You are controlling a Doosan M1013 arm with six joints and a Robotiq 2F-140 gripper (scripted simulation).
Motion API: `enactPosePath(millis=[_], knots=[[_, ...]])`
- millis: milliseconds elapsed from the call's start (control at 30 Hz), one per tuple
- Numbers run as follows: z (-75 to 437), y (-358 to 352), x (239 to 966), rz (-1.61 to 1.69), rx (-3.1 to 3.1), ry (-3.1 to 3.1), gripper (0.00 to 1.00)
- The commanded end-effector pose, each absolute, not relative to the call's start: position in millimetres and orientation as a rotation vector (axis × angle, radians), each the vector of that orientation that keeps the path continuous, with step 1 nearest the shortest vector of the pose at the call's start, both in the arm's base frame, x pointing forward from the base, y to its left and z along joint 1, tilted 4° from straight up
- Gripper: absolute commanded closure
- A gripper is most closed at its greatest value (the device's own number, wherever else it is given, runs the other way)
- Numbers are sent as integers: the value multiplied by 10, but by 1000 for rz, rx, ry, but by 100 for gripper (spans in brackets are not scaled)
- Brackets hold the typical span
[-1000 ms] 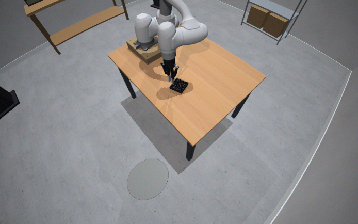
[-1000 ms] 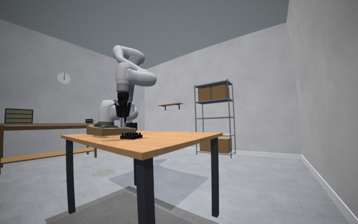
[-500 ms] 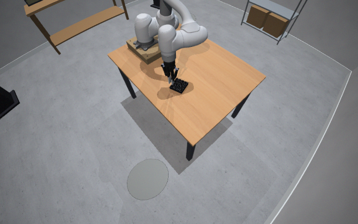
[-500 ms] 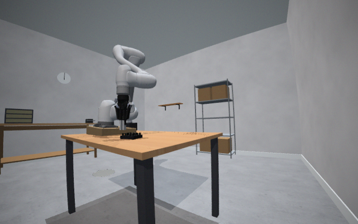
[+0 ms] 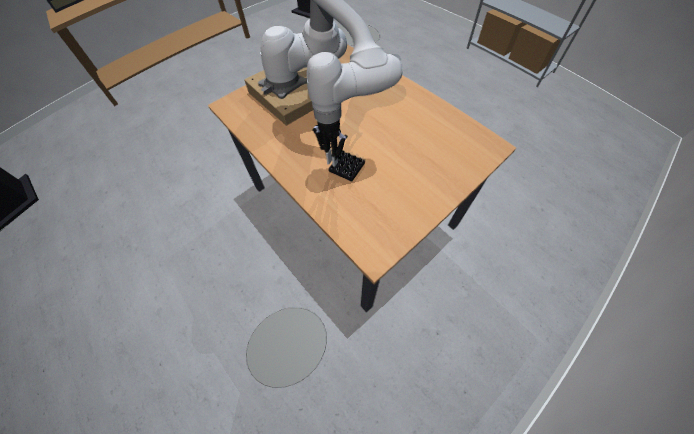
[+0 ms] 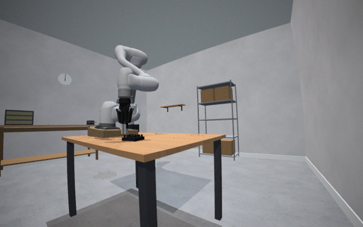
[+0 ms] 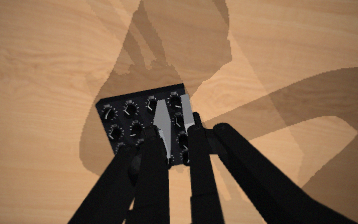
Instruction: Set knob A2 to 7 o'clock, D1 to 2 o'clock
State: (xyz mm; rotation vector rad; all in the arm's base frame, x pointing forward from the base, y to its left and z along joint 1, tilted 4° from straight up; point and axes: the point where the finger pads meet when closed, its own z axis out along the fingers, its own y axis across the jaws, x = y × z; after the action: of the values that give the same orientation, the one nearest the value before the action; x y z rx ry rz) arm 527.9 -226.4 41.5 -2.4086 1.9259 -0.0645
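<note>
The black knob box (image 5: pixel 352 168) (image 6: pixel 133 138) (image 7: pixel 125 125) stands on the wooden table (image 5: pixel 409 179) (image 6: pixel 160 144) (image 7: pixel 50 50), left of its middle. My gripper (image 5: pixel 335 155) (image 6: pixel 124 132) (image 7: pixel 175 108) points straight down over the box's edge nearest the arm, fingertips just above the knob tops. The fingers stand narrowly apart, with a small gap. In the wrist view more than one knob (image 7: pixel 177 120) shows in the gap between the two grey pads; I cannot tell that they touch any. The fingers hide the knobs below them. The printed names are too small to read.
The arm's wooden mounting block (image 5: pixel 286 110) (image 6: pixel 103 132) sits on the table's rear left edge, close behind the box. A metal shelf with cardboard boxes (image 5: pixel 527 35) (image 6: pixel 216 117) and a wooden workbench (image 5: pixel 153 46) stand away from the table.
</note>
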Motion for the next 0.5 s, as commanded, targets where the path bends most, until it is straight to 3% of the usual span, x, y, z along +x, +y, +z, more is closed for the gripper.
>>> enactPosePath(millis=[0, 467], knots=[[401, -2264, 5280, -65, -2408, 1926, 88], [385, -2263, 5282, -65, -2408, 1926, 88]])
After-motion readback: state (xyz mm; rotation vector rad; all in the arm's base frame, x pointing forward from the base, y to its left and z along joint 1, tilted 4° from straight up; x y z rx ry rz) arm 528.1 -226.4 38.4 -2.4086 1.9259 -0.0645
